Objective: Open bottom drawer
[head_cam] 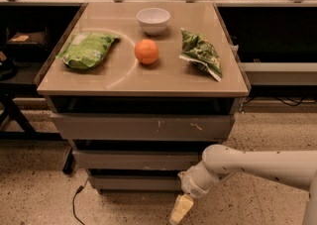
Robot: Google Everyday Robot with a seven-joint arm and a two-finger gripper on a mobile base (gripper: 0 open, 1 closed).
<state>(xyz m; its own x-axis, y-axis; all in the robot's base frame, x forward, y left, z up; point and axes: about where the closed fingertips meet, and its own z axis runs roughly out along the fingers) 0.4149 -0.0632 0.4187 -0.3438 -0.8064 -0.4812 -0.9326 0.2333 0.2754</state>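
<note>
The bottom drawer is the slimmest of three grey-brown drawer fronts under the tan tabletop, and its plain front sits recessed beneath the middle drawer. The wide top drawer has pale scratch marks. My gripper hangs on the white arm, which comes in from the right. It is low near the floor, just in front of and below the bottom drawer's right end. I cannot tell whether it touches the drawer.
On the tabletop lie a green chip bag, an orange, a white bowl and a dark green bag. A black cable trails on the speckled floor at the left. Dark shelving flanks the table on both sides.
</note>
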